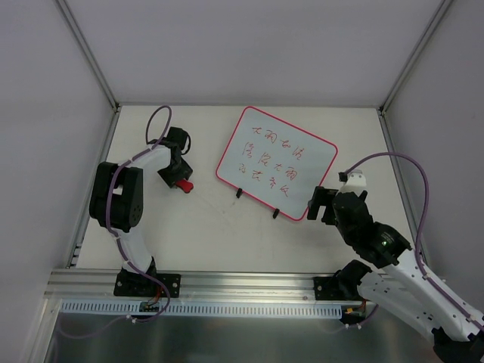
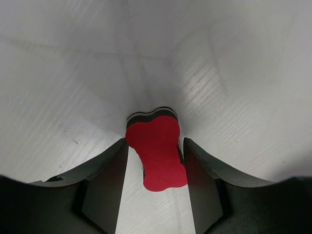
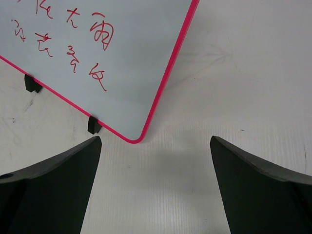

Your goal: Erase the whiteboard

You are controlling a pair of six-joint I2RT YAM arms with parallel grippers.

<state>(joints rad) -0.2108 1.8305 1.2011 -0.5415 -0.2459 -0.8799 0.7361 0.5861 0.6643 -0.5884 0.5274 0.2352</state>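
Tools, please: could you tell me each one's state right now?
Left tool: astride the red eraser; firm grip cannot be told.
Right tool: open, empty.

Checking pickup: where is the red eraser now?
In the top view, the red eraser lies on the table's left side, between the left gripper's fingers, left of the whiteboard.

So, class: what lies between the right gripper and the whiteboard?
Nothing but bare table. The right wrist view shows the whiteboard with its near corner just ahead of the open right gripper, not touching.

Three rows of red handwritten characters, seemingly Chinese, stand on the whiteboard [image 1: 277,161]; none can be read surely.
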